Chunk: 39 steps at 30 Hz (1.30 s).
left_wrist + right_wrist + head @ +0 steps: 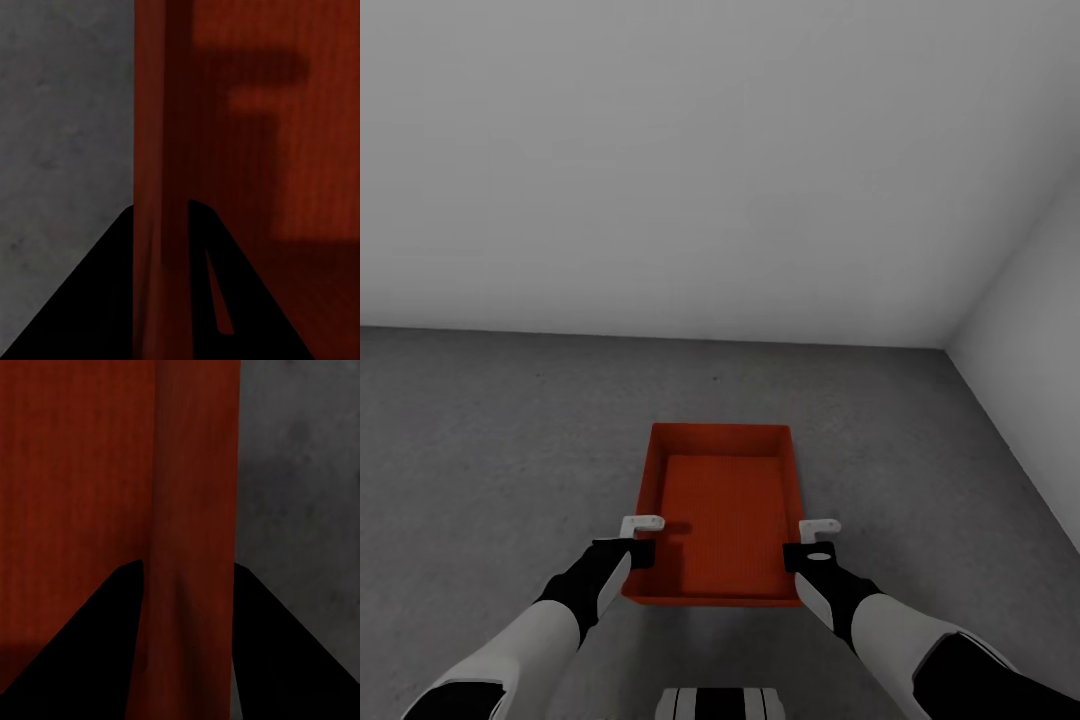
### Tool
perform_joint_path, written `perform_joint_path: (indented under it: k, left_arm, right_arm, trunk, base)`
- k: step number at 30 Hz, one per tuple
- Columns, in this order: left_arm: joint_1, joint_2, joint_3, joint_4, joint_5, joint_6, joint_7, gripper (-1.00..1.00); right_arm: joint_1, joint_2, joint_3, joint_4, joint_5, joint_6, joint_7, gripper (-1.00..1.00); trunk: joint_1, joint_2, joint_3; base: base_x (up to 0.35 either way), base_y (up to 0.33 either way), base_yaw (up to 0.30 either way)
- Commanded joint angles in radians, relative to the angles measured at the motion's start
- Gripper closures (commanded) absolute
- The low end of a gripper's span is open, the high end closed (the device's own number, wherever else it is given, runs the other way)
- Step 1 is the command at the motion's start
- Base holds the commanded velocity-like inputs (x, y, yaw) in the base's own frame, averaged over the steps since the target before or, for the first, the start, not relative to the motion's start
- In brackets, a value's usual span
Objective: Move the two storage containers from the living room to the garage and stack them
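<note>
1. On the left, the left gripper (643,535) straddles the container's (720,515) left wall near its front corner. In the left wrist view the dark fingers (202,285) sit one on each side of that orange-red wall (154,187), so I read it as clamped on the rim.
2. In the middle, a single orange-red container is held level between the two arms, low over the grey concrete floor (490,450). Whether its base already touches the floor I cannot tell from here. It is lidless and has nothing in it.
3. On the right, the right gripper (815,538) does the same on the opposite wall; the right wrist view shows its fingers (112,645) closed on either side of the wall (191,547), with floor just beyond.
4. White walls (710,150) meet in a corner at the right, so this looks like the garage.
5. My guess at progress: one bin has arrived and is about to be set down or just has been. Fetching the second bin and stacking it appears still to be done.
</note>
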Motion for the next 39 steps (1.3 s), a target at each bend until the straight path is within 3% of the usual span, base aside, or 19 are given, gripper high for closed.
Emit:
perform_joint_path:
  k: [1, 29, 39]
  left_arm:
    - [0.001, -0.005, -0.012, 0.001, 0.034, 0.026, 0.005, 1.0]
    - [0.001, -0.012, -0.012, 0.002, 0.034, 0.026, 0.006, 1.0]
    - [0.001, -0.014, -0.012, 0.001, 0.033, 0.026, 0.01, 1.0]
  right_arm:
    - [-0.001, 0.001, -0.012, -0.003, 0.024, 0.005, -0.052, 1.0]
    - [-0.001, 0.001, -0.012, 0.0, 0.024, 0.006, -0.054, 1.0]
    - [-0.001, 0.003, -0.007, 0.0, 0.029, 0.005, -0.093, 1.0]
  trunk:
    - [0.0, 0.0, -0.001]
    - [0.0, 0.0, -0.001]
    - [0.0, 0.0, -0.001]
  base:
    - [0.0, 0.0, 0.0]
    - [0.0, 0.0, 0.0]
    - [0.0, 0.0, 0.0]
